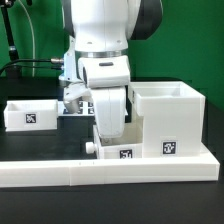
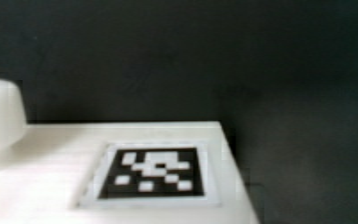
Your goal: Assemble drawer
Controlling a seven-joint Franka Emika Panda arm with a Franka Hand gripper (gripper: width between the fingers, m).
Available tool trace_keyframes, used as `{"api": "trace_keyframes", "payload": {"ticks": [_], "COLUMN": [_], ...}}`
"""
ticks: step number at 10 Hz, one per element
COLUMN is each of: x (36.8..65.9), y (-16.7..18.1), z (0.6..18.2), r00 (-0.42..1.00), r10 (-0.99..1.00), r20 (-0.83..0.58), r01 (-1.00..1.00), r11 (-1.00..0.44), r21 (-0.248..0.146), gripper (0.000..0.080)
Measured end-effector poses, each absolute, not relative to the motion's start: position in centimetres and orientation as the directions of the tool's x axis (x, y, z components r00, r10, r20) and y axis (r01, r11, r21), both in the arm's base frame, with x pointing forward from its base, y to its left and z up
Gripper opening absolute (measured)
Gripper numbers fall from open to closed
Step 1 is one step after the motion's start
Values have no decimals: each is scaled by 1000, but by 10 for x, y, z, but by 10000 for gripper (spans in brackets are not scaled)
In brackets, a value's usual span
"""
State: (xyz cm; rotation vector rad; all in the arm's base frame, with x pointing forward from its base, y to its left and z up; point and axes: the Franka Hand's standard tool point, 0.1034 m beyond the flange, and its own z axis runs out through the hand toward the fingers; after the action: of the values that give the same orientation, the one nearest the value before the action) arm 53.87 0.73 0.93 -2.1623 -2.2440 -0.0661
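Jaws: I am holding them low among the parts; the arm is hiding them, so I cannot tell how wide they are.
Near tray: sitting right at my jaws, its tag showing beneath them.
Shell: standing just beside my jaws.
Far tray: lying well apart from them on the worktop.
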Motion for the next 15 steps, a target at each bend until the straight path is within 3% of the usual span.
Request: {"api": "trace_keyframes", "payload": {"ticks": [2,3,4,5,6,7,8,9,11,12,15], "x": [539,539,539,540,543,542,542,543,552,554,539], "y": [7,7,7,7,6,3,1,-2,-14,-26,-70], "z": [9,9,10,19,28,37,48,57,84,87,49], "r00": [-37,-37,-36,-35,-37,-36,-35,-34,-39,-70,-68], "r10": [998,998,998,999,999,999,999,999,999,998,997], "r20": [47,47,47,41,35,29,21,16,2,3,22], "r01": [999,999,999,999,999,999,998,998,997,996,994], "r11": [37,36,36,36,37,37,37,34,39,70,70], "r21": [13,13,13,-11,-20,-36,-54,-57,-65,-60,-78], "gripper": [44,150,150,367,367,505,505,626,648,648,649]}}
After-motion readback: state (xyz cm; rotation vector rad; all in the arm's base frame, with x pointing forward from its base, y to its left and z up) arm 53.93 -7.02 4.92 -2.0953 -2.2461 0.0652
